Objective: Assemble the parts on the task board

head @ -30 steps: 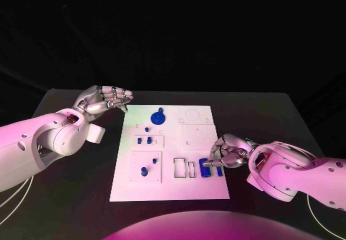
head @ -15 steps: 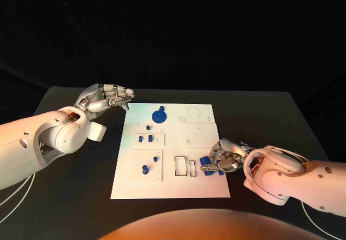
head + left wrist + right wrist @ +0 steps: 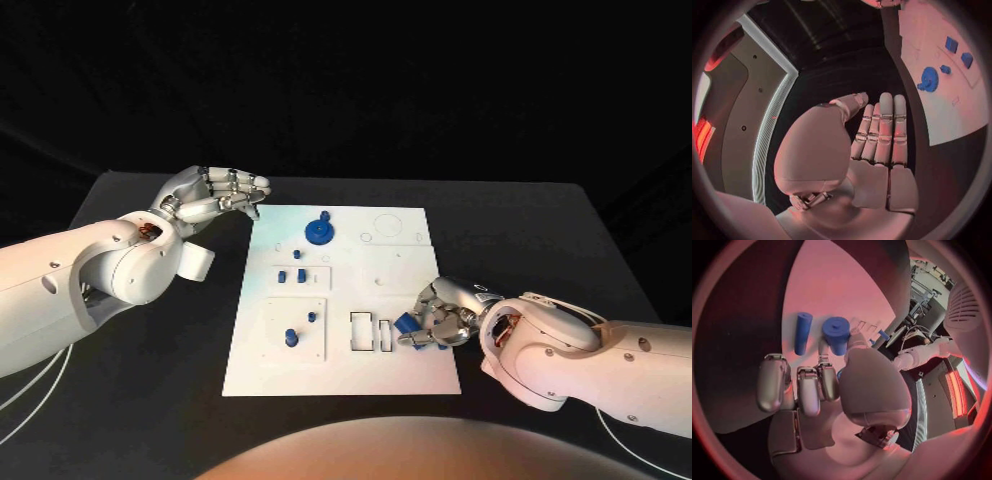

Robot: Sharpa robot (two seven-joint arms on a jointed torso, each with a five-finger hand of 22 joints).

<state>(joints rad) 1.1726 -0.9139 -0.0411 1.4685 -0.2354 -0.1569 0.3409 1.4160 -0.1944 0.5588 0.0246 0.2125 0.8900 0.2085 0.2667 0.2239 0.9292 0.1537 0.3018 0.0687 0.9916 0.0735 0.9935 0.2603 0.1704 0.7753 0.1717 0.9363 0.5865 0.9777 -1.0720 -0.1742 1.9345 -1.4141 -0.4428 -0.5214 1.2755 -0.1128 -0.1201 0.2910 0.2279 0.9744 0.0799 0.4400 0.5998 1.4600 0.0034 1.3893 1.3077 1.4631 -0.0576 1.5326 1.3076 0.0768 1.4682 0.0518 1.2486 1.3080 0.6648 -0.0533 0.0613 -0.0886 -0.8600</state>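
Head view: the right hand (image 3: 444, 318) works at the near right part of the white board (image 3: 397, 268), fingers curled over blue pieces (image 3: 413, 335) beside two empty slots (image 3: 371, 332); whether it grips one cannot be told.
Left wrist view: the left hand (image 3: 876, 145), fingers together and holding nothing, waits beside the board's far corner.
Right wrist view: a blue rod (image 3: 802, 332) lies flat, long axis pointing away from the fingers; a blue cylinder (image 3: 837, 334) lies tilted just beside it.
Step (judged): picking a piece; next, align it over a slot.
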